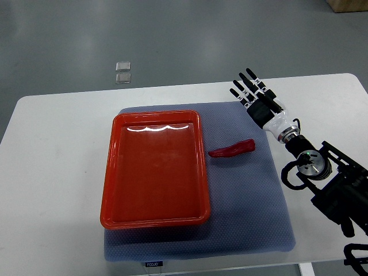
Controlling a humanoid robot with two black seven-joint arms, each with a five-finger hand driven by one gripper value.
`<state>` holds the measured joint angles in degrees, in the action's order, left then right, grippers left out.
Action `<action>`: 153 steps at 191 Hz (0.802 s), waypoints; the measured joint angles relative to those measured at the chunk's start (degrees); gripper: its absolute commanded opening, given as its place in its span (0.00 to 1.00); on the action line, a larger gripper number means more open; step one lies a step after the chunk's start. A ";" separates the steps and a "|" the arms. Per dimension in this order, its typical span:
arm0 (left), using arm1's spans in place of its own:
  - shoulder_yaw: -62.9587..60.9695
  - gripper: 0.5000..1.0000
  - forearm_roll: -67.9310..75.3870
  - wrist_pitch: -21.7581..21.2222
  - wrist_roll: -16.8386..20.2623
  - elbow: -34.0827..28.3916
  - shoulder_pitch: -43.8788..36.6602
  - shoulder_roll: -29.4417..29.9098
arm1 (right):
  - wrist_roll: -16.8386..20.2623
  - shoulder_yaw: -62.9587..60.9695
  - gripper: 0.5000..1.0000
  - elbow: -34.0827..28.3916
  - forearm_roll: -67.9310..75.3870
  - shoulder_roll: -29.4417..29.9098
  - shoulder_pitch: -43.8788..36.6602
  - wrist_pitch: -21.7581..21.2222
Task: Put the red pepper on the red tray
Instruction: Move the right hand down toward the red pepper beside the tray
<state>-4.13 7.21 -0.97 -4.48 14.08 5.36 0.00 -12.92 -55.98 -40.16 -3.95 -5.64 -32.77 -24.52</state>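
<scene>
Red pepper [232, 149] lies on blue-grey mat [253, 201], just right of red tray [109, 184], not touching it, stem end pointing up-right. Tray sits on same mat, left of pepper. Right hand [257, 98] hovers above-right of pepper, apart from it, fingers spread & straight, holding nothing. White table [52, 172] under mat. Two small clear squares [123, 71] on floor, far side of tray.
</scene>
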 measured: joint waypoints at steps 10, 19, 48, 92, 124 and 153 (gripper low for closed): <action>0.00 1.00 0.00 0.00 0.00 0.04 0.00 0.00 | 0.00 0.00 0.84 0.00 0.00 -0.05 -0.04 0.00; 0.00 1.00 0.00 0.00 0.00 0.06 0.00 0.00 | 0.00 0.00 0.84 -0.01 0.00 -0.06 -0.08 0.00; 0.00 1.00 -0.01 0.00 0.00 0.07 0.02 0.00 | 0.00 0.08 0.84 -0.10 -0.02 -0.09 -0.19 -0.07; 0.00 1.00 -0.17 0.00 0.00 0.02 0.17 0.00 | 0.26 0.88 0.84 -0.48 -1.34 -0.80 -0.57 -0.39; 0.00 1.00 -0.17 0.00 0.00 0.03 0.17 0.00 | 0.81 3.07 0.84 -2.54 -7.40 -2.67 -1.67 -0.63; 0.00 1.00 -0.09 0.00 0.00 0.10 0.17 0.00 | 0.95 9.25 0.84 -5.02 -18.58 -6.84 -4.85 -0.10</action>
<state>-4.13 7.12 -0.97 -4.48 14.17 5.53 0.00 -11.97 -46.73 -45.18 -22.54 -12.48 -37.63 -24.61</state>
